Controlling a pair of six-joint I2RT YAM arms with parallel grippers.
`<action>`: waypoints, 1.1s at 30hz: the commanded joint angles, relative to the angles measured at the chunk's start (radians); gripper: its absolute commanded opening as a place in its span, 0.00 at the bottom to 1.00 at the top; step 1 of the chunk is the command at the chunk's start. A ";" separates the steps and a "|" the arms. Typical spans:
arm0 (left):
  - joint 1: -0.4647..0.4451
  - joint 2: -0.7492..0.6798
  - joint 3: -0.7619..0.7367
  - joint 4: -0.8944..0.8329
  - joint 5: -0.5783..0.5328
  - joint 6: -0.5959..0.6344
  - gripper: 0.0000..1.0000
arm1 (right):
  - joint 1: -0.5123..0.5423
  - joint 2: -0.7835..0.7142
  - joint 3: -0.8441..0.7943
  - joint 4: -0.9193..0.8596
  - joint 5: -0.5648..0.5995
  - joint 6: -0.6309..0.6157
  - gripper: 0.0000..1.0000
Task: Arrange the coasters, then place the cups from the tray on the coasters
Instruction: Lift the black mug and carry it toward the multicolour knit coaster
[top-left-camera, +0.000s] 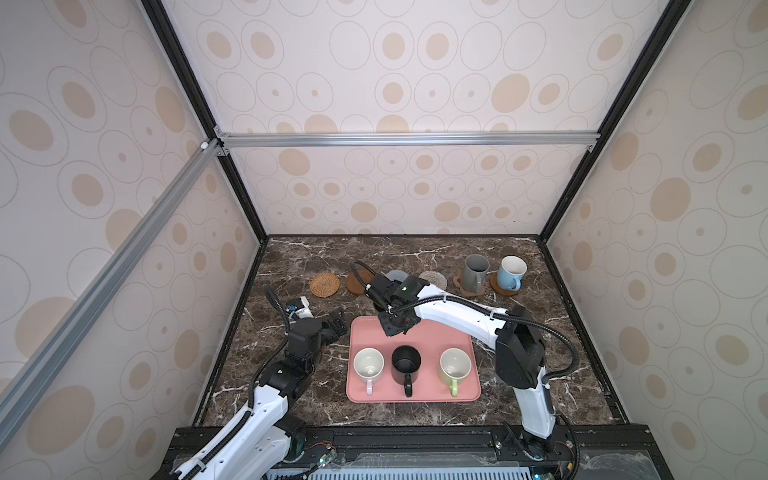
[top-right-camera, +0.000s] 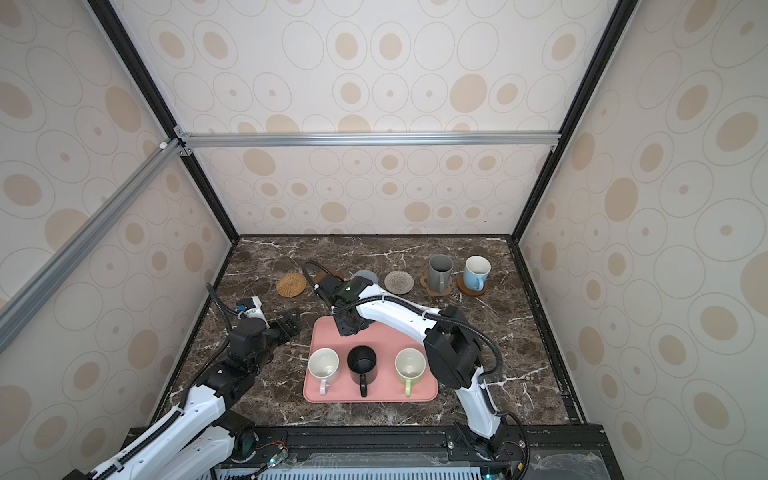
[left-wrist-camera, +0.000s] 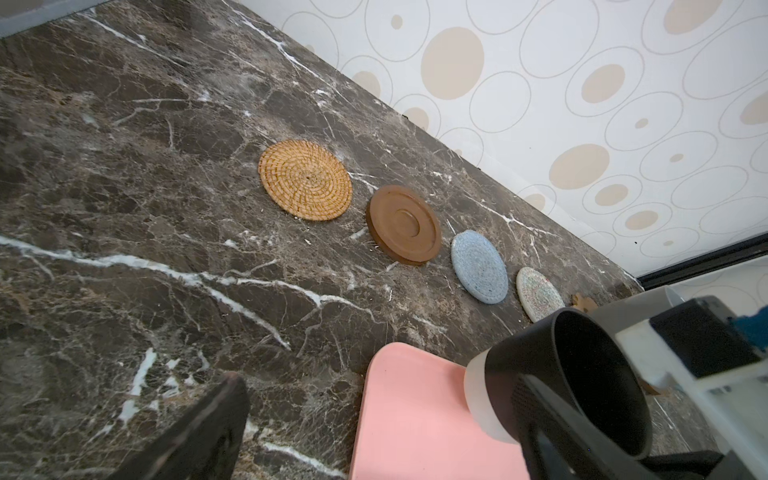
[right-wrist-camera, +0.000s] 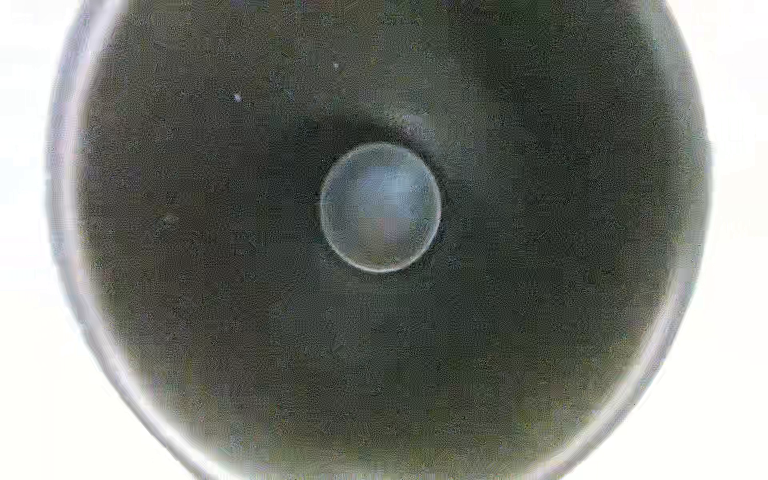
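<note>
The right gripper (top-left-camera: 394, 323) is clamped shut on the wall of the held black mug (left-wrist-camera: 590, 374). The mug is located over the far edge of the tray (top-left-camera: 415, 398); whether its base is clear of the tray cannot be told. The left gripper (top-left-camera: 336, 323) is spread wide and empty, just beside the tray's far left corner.

The mug is judged rigid, fairly heavy, smooth-walled and breakable. A rim pinch may let it swing or slip, so it should be kept upright and set down gently.

4 bare coasters lie along the counter's far edge: rattan coaster (left-wrist-camera: 305, 178), brown disc (left-wrist-camera: 403, 224), blue-grey coaster (left-wrist-camera: 480, 266), cream-grey coaster (left-wrist-camera: 538, 291). The grey mug (top-left-camera: 475, 272) and light blue mug (top-left-camera: 512, 272) are seated toward the far right corner. On the tray stand the pale pink mug (top-left-camera: 368, 362), second black mug (top-left-camera: 406, 360) and light green mug (top-left-camera: 455, 362).

The counter (top-left-camera: 415, 253) is hard, smooth dark marble; thin coasters may slide on it. It is enclosed on 3 sides by patterned walls (top-left-camera: 415, 187).
</note>
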 joint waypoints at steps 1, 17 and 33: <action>-0.007 0.009 0.018 0.016 -0.004 0.025 1.00 | -0.013 -0.064 0.035 0.018 0.060 0.009 0.12; -0.007 0.059 0.053 0.030 0.022 0.060 1.00 | -0.119 -0.111 -0.028 0.069 0.097 0.009 0.12; -0.006 0.064 0.056 0.031 0.028 0.057 1.00 | -0.223 -0.108 -0.068 0.153 0.110 0.009 0.11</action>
